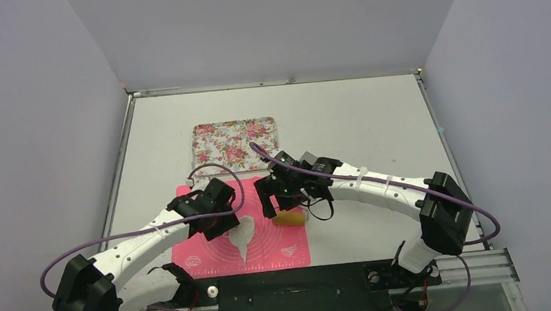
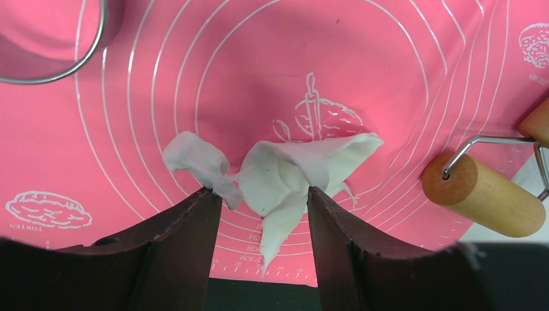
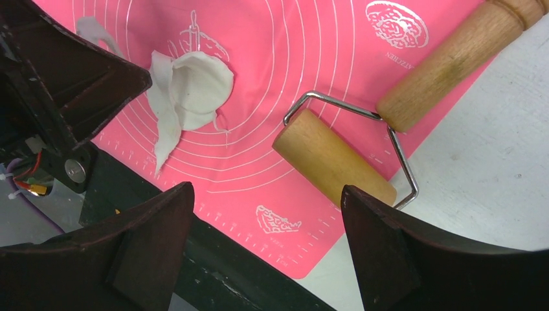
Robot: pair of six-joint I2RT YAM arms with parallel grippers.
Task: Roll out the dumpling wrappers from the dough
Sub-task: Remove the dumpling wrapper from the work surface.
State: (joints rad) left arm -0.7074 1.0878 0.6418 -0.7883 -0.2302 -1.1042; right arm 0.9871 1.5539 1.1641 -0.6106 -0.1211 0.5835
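Observation:
A crumpled, ragged piece of white dough (image 2: 285, 172) lies on the pink mat (image 2: 259, 65), also seen as dough (image 1: 241, 232) from above. My left gripper (image 2: 264, 193) is open just over it. Its fingertips (image 2: 201, 220) stand on either side of the dough's thin tail and a scrap of the dough clings to the left one. My right gripper (image 3: 265, 189) is open and holds nothing, above the mat's right side. The wooden rolling pin (image 3: 333, 159) lies just below it, its handle (image 3: 453, 61) pointing off the mat. No dumpling wrappers are in view.
A metal ring cutter (image 2: 52, 45) sits on the mat to the left of the dough. A floral tray (image 1: 235, 145) lies behind the mat. The black base rail (image 3: 213, 272) runs along the mat's near edge.

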